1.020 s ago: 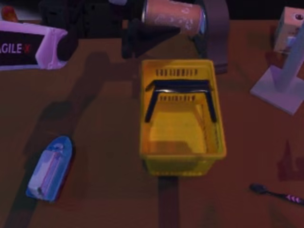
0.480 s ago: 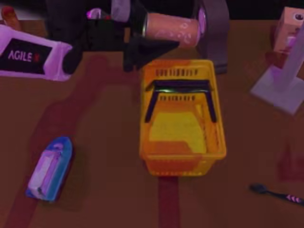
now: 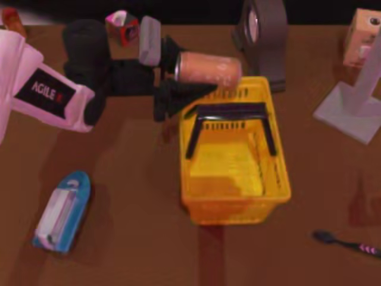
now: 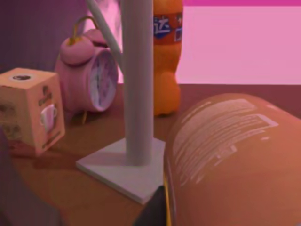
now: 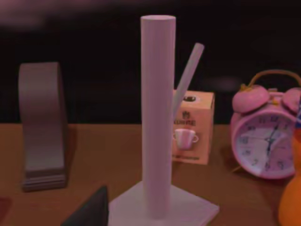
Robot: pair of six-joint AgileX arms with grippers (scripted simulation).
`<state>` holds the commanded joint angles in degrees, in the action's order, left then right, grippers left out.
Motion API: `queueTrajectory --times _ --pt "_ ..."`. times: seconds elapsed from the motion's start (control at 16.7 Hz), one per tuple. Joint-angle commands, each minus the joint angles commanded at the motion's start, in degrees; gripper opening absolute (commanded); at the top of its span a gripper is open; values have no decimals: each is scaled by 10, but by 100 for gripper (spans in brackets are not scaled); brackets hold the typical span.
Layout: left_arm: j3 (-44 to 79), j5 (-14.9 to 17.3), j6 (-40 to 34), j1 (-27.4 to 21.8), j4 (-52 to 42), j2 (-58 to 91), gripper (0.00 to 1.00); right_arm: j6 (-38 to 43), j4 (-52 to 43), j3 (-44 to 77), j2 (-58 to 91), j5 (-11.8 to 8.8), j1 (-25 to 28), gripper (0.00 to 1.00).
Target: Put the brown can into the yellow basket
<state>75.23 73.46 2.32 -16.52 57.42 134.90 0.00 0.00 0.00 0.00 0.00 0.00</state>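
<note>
One brown can (image 3: 208, 70), pinched on its side in the left gripper (image 3: 178, 76), is held over the yellow basket's (image 3: 280, 173) far rim; release is best delayed until it is carried past the black handle (image 3: 229, 111)

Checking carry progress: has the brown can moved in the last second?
Yes. Held by the left gripper, the brown can has come nearer, now overlapping the yellow basket far rim.

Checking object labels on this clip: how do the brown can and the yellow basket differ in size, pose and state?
The brown can is small and cylindrical; the yellow basket is far larger and rectangular. The can lies on its side, held by the left gripper over the basket's far rim; the basket stands on the table, open side up. The can is plain-sided; the basket has slotted walls and a black handle.
</note>
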Motion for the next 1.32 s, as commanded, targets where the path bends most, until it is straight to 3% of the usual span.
queueTrajectory --times 0.12,0.9,1.32 --pt "0 0 0 0 0 0 0 0 0 0 0 0 0 100" --pt "0 0 0 0 0 0 98 0 0 0 0 0 0 100" --pt "0 0 0 0 0 0 100 0 0 0 0 0 0 100"
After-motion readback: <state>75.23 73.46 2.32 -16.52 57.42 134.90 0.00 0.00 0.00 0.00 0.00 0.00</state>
